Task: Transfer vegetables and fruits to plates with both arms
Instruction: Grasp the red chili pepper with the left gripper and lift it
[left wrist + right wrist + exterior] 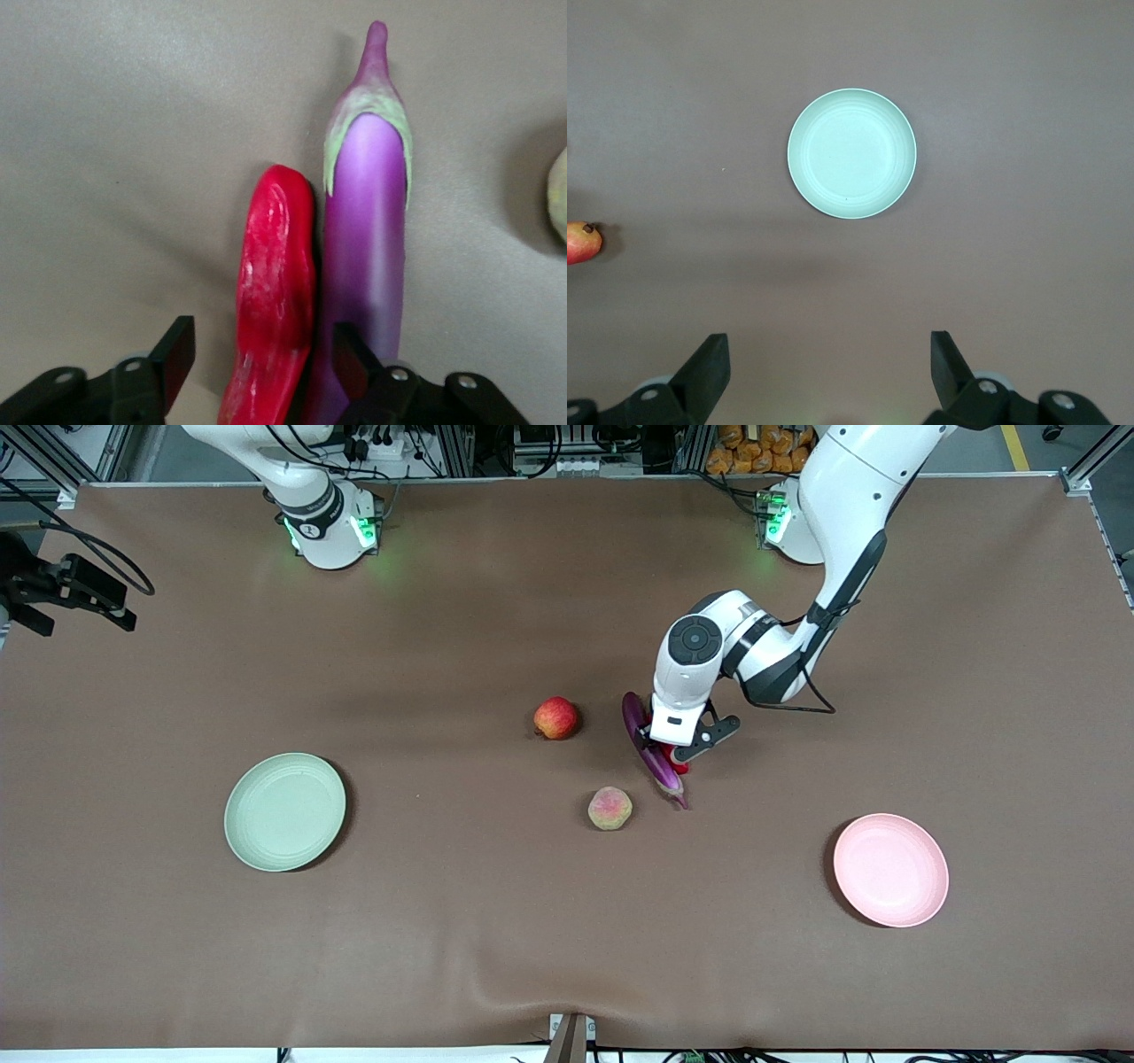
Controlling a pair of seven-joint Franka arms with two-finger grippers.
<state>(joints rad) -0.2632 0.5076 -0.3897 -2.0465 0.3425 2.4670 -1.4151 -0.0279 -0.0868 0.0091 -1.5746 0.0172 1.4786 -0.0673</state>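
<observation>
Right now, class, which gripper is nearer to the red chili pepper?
Left. The left gripper is down at the chili pepper, fingers either side of it beside the eggplant. The right gripper waits, open, high over the table.

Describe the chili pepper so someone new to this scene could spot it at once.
Find the left arm's hand, low over the table's middle. The chili pepper lies between its fingers, pressed alongside the eggplant. It is the shorter, glossy red one; the eggplant is long and purple.
</observation>
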